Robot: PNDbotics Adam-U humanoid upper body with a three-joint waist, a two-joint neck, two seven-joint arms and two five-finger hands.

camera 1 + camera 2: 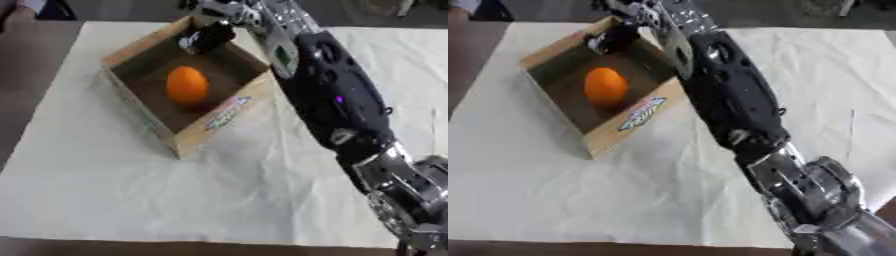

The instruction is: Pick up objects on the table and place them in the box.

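An open cardboard box (220, 116) stands on the white cloth at the upper left, turned at an angle, with a printed label on its near right wall. An orange (187, 85) lies on the box floor near the middle. My right arm (332, 100) reaches from the lower right corner up across the table. Its hand (210, 36) hangs over the box's far corner, just above the rim. The hand shows only as a dark shape, and I cannot make out whether it holds anything. My left hand is out of sight.
A creased white cloth (122, 190) covers the table, with bare brown tabletop (35, 65) along the left side. The table's near edge runs along the bottom of the view. My right forearm lies over the cloth just right of the box.
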